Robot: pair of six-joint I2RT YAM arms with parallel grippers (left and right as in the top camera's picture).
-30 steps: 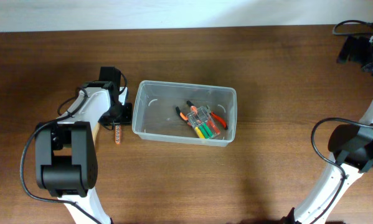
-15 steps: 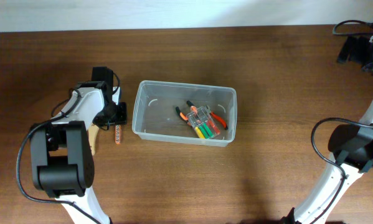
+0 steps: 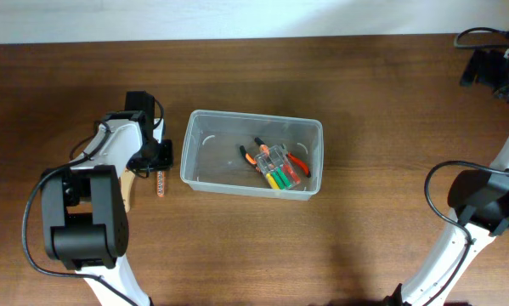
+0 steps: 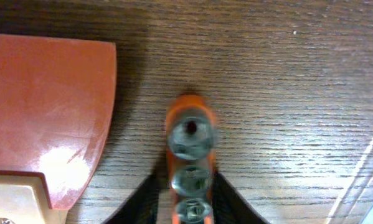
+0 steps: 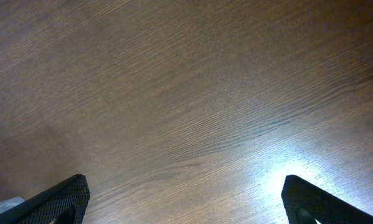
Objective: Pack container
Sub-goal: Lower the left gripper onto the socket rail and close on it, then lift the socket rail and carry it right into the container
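From overhead I saw the clear container (image 3: 254, 116) sitting mid-table (image 3: 364, 238), with orange-handled pliers (image 3: 256, 153) and a clear case of green and yellow markers (image 3: 281, 172) lying at its 3 o'clock end. An orange bit strip (image 3: 161, 184) lay on the wood just outside the container's 9 o'clock wall, and the left gripper (image 3: 159, 161) hung over the strip's 12 o'clock end. Only the left wrist camera showed the detail: 3 round sockets along the strip, the 2 dark fingers (image 4: 139, 202) flanking it closely, and a red-brown blade (image 4: 46, 106) at its 9 o'clock. I could not tell whether those fingers were pinching the strip or merely beside it. The right wrist view showed bare wood and the right gripper (image 5: 186, 199) spread wide, its fingertips (image 5: 65, 194) in the lower corners.
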